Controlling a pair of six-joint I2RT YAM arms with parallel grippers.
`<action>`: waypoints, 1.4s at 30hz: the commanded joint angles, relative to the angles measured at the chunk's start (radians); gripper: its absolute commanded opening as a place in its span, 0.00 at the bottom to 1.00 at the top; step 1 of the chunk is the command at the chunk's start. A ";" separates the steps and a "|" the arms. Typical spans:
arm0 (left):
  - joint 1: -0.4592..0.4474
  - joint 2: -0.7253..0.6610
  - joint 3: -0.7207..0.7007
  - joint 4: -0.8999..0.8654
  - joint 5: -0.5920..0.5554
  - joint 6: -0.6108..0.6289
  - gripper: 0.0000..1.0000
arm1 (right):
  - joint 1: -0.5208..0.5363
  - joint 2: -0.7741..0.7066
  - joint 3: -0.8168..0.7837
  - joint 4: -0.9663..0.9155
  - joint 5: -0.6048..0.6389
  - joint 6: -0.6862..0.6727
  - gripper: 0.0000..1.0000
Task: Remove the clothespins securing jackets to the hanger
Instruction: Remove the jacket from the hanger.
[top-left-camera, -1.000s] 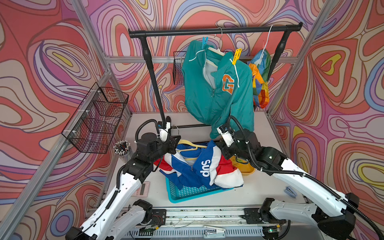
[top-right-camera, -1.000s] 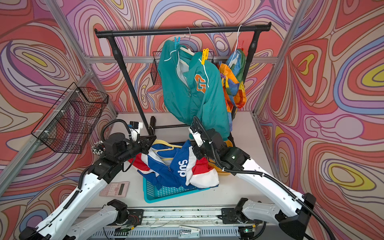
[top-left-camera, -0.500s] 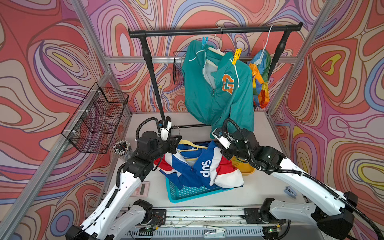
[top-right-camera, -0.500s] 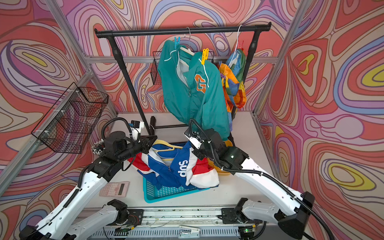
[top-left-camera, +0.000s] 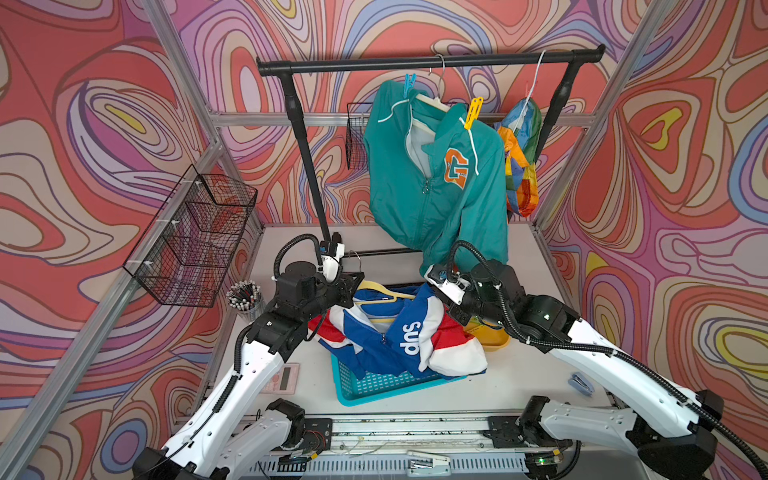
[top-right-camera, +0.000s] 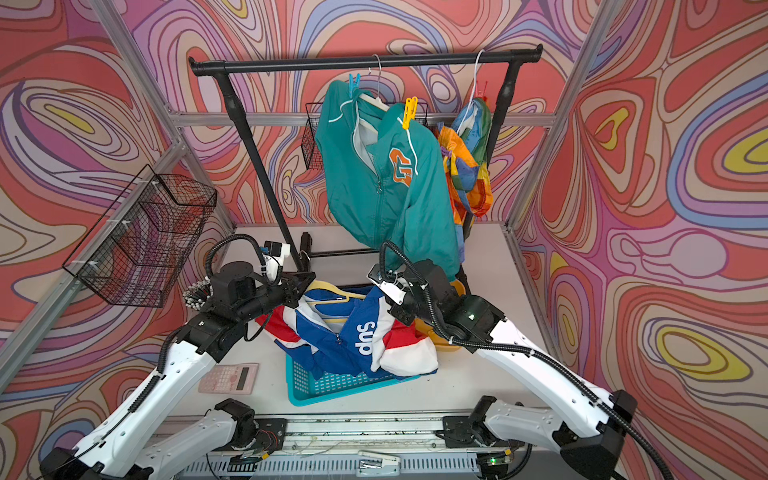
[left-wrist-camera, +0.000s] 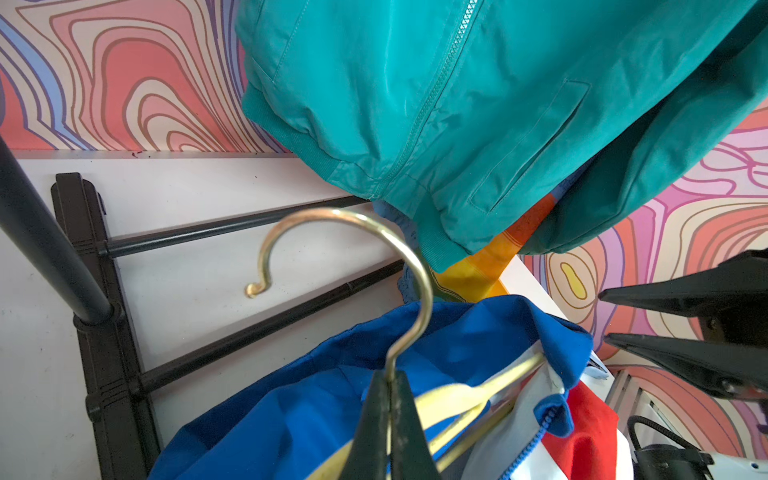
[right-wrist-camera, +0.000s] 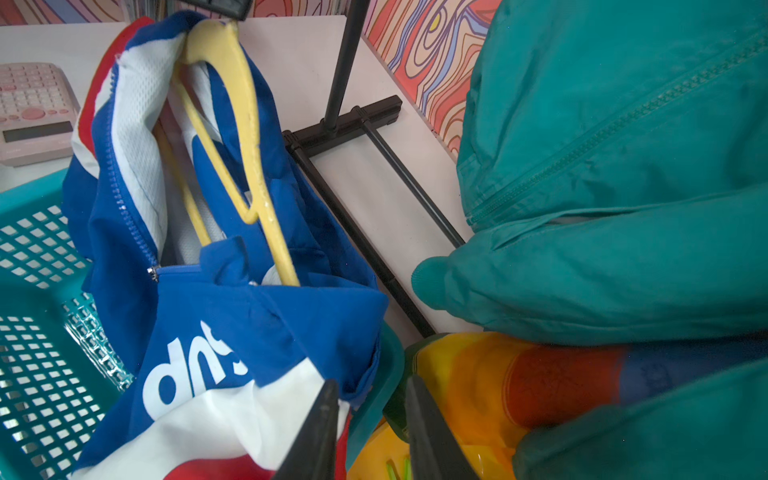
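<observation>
— Left gripper (left-wrist-camera: 389, 377)?
— I see it pinched on the curved brass hanger hook (left-wrist-camera: 345, 220), blue jacket (left-wrist-camera: 291, 415) draped beneath
— Right gripper (right-wrist-camera: 370, 386)?
— Jaws parted, holding nothing; yellow plastic clothespin (top-left-camera: 473, 111) high above it, on the teal jacket (top-left-camera: 436, 199)

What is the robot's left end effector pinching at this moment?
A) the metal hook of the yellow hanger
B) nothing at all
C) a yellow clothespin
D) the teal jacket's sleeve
A: in the left wrist view the left end effector is shut on the neck of the gold hook of the yellow hanger.
</observation>
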 joint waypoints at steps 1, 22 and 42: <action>-0.004 -0.002 0.043 -0.001 0.015 0.014 0.00 | -0.003 -0.008 0.025 -0.043 -0.005 -0.067 0.30; -0.003 0.008 0.044 -0.007 0.020 0.016 0.00 | -0.003 0.108 0.057 -0.005 -0.026 -0.130 0.28; 0.001 0.008 0.067 -0.086 -0.067 0.019 0.00 | -0.003 0.012 -0.030 -0.008 -0.017 -0.072 0.00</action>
